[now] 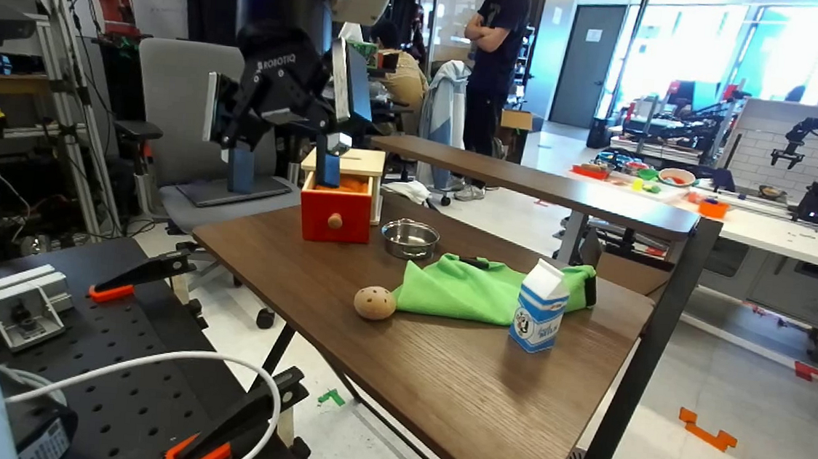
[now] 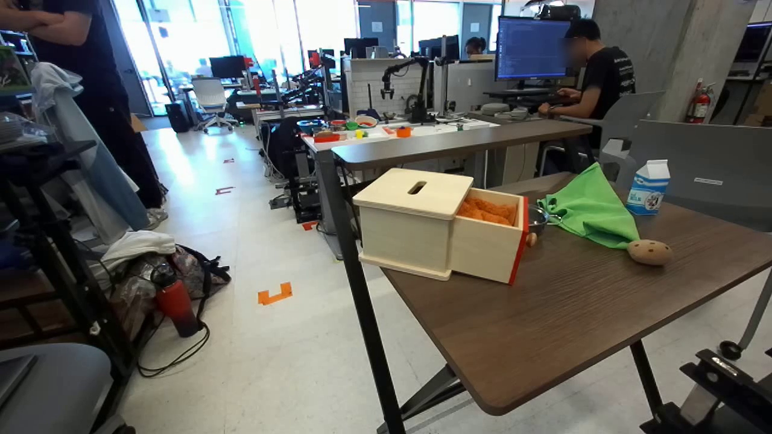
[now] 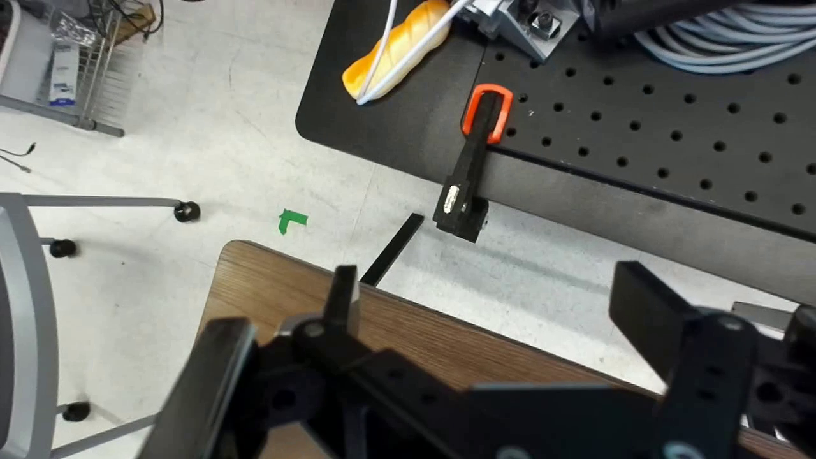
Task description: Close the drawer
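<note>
Red is shown on the front of the drawer (image 1: pixel 336 205), and its side is shown in pale wood, as is the box casing (image 2: pixel 404 238). The knob (image 1: pixel 335 221) is coloured tan. The contents (image 2: pixel 487 211) are coloured orange. A brown wood grain is carried by the tabletop (image 1: pixel 455 379). The cloth (image 1: pixel 466 289) is coloured bright green. The milk carton (image 1: pixel 540 309) is patterned in blue and white. The tan rounded object (image 1: pixel 375 304) is marked with dark spots. The gripper (image 1: pixel 284 166) is coloured chiefly black, with white lettering.

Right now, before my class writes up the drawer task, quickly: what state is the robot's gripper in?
Gripper: open, holding nothing.
</note>
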